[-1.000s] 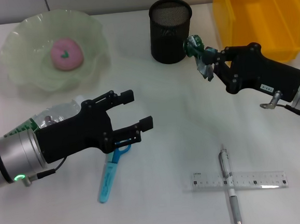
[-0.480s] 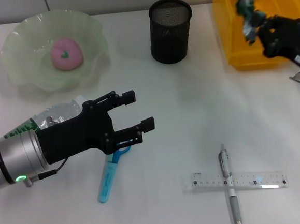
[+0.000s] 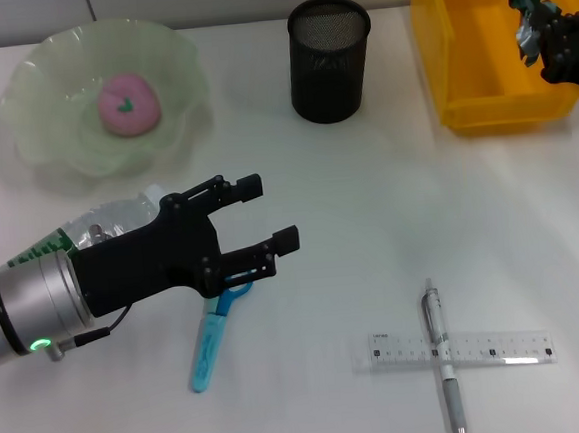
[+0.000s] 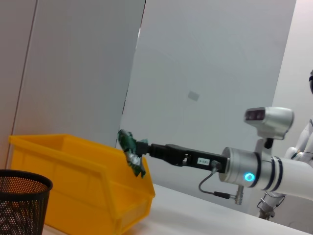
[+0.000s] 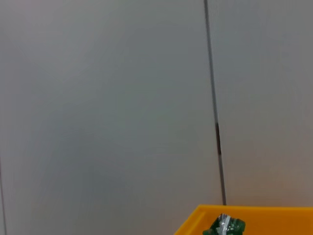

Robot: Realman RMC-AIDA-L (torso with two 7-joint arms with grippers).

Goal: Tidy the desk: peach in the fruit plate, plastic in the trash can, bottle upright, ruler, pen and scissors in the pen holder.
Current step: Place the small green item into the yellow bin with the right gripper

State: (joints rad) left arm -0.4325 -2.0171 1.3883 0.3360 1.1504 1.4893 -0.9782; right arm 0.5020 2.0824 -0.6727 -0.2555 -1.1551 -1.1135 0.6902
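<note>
Right claw [image 3: 539,31] grips plastic [image 3: 525,2]; labels unreadable.

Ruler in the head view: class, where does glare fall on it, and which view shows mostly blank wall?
Head view: the clear ruler carries a bright glare patch near its right end, where the markings wash out. Right wrist view: almost all plain grey wall, with only the yellow bin rim and the green plastic at the lower edge.
</note>
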